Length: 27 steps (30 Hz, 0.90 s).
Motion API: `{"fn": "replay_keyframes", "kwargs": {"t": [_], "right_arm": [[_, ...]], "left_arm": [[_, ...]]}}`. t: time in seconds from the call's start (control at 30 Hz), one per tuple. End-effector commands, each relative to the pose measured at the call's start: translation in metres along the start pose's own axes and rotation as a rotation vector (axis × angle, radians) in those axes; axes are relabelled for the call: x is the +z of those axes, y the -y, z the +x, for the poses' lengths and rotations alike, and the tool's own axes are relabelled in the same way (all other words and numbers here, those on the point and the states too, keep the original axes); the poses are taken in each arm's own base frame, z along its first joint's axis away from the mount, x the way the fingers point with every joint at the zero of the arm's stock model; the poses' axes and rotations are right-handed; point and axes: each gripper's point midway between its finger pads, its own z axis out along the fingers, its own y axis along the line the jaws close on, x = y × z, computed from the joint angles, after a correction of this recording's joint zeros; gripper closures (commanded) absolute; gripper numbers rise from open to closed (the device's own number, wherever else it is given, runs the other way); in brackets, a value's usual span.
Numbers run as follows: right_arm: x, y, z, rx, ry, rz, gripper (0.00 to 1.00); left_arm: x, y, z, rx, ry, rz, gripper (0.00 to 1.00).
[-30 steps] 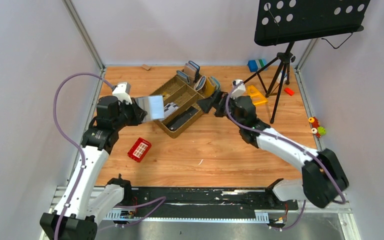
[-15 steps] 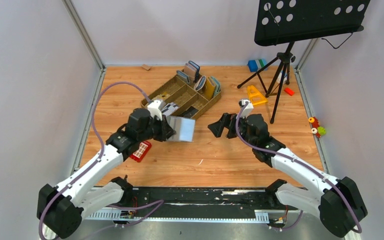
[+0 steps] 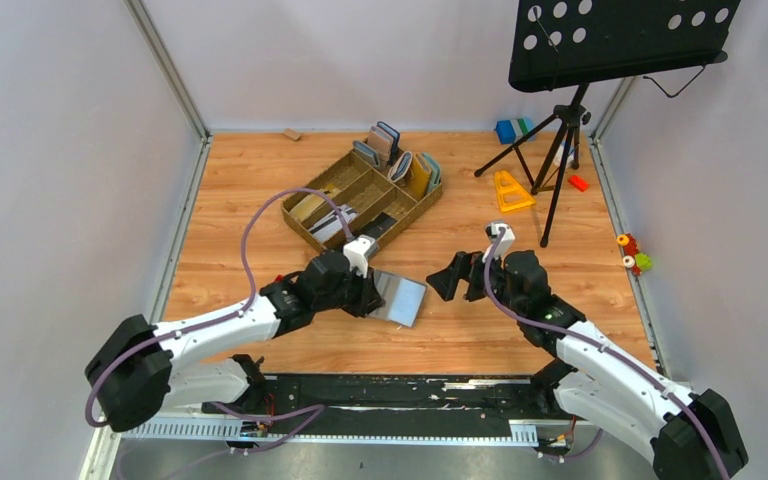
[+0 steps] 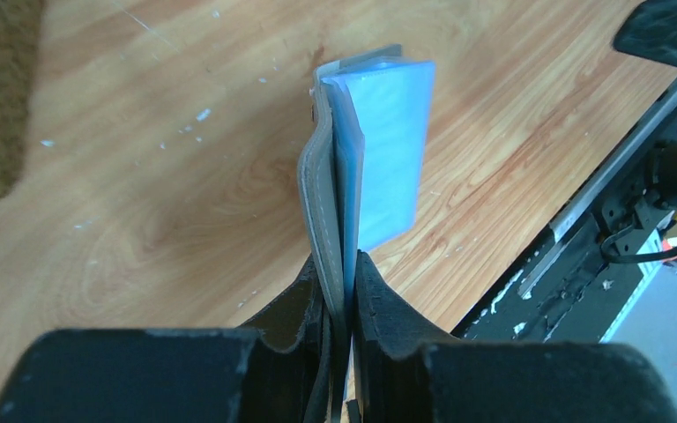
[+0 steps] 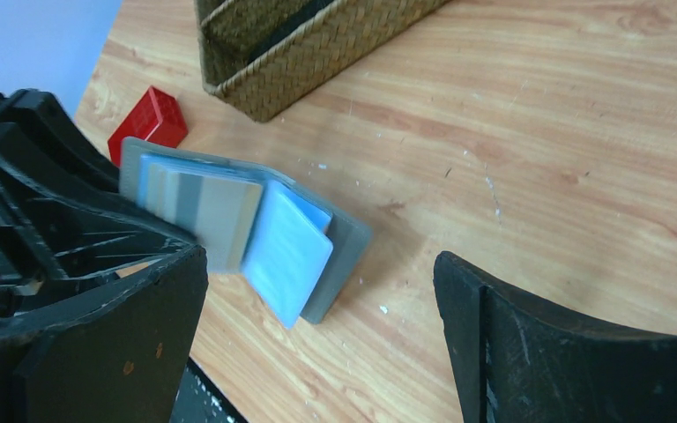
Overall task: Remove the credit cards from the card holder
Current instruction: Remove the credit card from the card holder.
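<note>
We see a grey card holder (image 5: 247, 236) with pale blue sleeves, an olive-brown woven tray (image 5: 317, 46), a red box (image 5: 150, 123), and orange-brown woodgrain on our desk (image 5: 546, 167).

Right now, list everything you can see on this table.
flat grey bi-fold card holder: one, grey with light blue inside, gripped at front centre
brown woven compartment tray: one, brown, middle back
upright wallets: several, grey-blue and yellow, tray's back end
small red box: one, red, beside left arm
black music stand: one, black, back right
yellow triangular piece: one, yellow, by the stand's legs
blue block: one, blue, back right
left claw: one, black, shut on the card holder
right claw: one, black, open, facing the card holder
</note>
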Motion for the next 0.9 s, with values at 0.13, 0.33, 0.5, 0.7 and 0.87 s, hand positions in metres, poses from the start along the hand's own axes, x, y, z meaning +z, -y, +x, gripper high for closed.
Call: {"fn": "replay_keyframes", "kwargs": {"t": [0.13, 0.33, 0.5, 0.7, 0.87], "right_arm": [[-0.008, -0.009, 0.032, 0.043, -0.102, -0.093, 0.02], [-0.005, -0.011, 0.052, 0.113, -0.171, -0.12, 0.1], [0.004, -0.028, 0.066, 0.145, -0.224, -0.167, 0.16], [0.018, -0.035, 0.075, 0.133, -0.275, -0.111, 0.26], [0.017, -0.045, 0.066, 0.169, -0.228, -0.153, 0.59]], "left_arm": [[0.026, 0.014, 0.005, -0.018, 0.06, 0.013, 1.0], [0.036, 0.008, 0.021, -0.088, 0.039, -0.014, 1.0], [0.041, 0.003, 0.03, -0.114, 0.0, -0.04, 1.0], [0.042, 0.001, 0.035, -0.123, -0.018, -0.052, 0.98], [0.042, 0.002, 0.034, -0.161, -0.028, -0.061, 0.95]]}}
